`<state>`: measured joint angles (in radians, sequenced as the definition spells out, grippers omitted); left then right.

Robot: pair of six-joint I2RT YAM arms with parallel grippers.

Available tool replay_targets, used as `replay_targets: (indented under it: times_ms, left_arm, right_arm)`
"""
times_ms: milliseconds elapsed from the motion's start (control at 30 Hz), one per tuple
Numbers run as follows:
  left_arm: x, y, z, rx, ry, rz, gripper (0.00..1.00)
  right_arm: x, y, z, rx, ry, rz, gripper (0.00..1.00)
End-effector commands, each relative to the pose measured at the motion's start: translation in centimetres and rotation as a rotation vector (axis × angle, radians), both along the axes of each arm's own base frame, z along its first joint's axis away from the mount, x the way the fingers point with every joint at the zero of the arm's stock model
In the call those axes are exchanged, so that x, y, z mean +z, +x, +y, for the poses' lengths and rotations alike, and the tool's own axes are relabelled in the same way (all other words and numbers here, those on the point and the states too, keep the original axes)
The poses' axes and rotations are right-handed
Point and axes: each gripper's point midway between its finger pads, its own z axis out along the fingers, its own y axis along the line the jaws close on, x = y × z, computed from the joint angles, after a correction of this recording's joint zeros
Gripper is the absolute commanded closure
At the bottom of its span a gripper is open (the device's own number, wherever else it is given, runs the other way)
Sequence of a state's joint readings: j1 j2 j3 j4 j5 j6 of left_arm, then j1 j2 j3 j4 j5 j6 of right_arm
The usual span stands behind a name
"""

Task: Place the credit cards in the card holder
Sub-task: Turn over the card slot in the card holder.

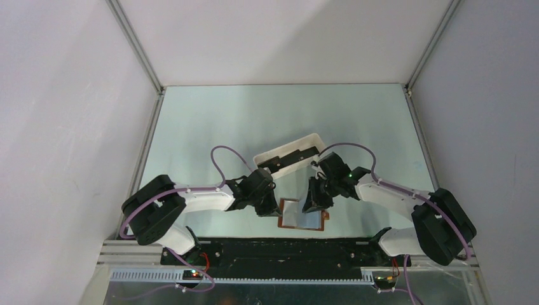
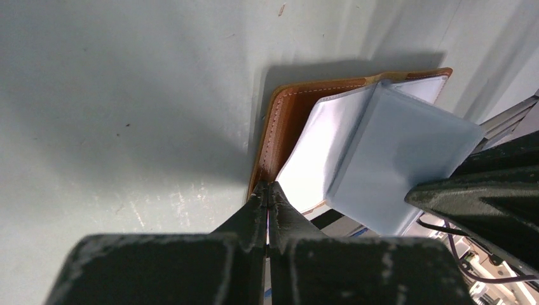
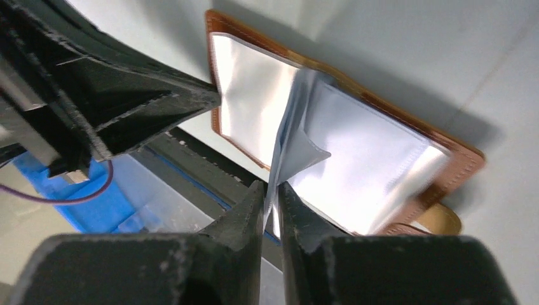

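Since the card holder (image 1: 302, 217) needs to be splayed for loading, it's lying open low-centre in the top view, showing tan stitched leather outside and glossy grey-blue plastic pockets inside. The right gripper (image 3: 272, 190) is pinching one thin pocket leaf (image 3: 299, 149) and standing it up, likely to expose a slot. The left gripper (image 2: 268, 190), jaws pressed together, is bearing on the leather edge, probably pinning it. The credit cards (image 1: 296, 154), flat and dark, are sitting in the white tray (image 1: 286, 145) just above, on the pale green table (image 1: 254, 114).
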<state>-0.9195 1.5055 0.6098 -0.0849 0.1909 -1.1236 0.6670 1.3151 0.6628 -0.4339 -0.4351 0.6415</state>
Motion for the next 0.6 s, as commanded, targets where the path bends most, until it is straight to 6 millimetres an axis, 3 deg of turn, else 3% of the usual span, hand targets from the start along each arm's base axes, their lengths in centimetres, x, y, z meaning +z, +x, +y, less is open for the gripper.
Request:
replay_targets:
  times_ms: [0, 167, 567]
  left_arm:
    - [-0.8, 0.0, 0.6, -0.008, 0.044, -0.004, 1.00]
    - [-0.6, 0.1, 0.6, -0.009, 0.040, -0.012, 1.00]
    - [-0.6, 0.1, 0.6, -0.012, 0.039, -0.013, 1.00]
  right_arm:
    - [2.1, 0.7, 3.1, 0.062, 0.136, -0.021, 0.76]
    - [2.8, 0.7, 4.1, 0.087, 0.187, -0.025, 0.53]
    - [2.2, 0.6, 3.2, 0.090, 0.125, -0.039, 0.45]
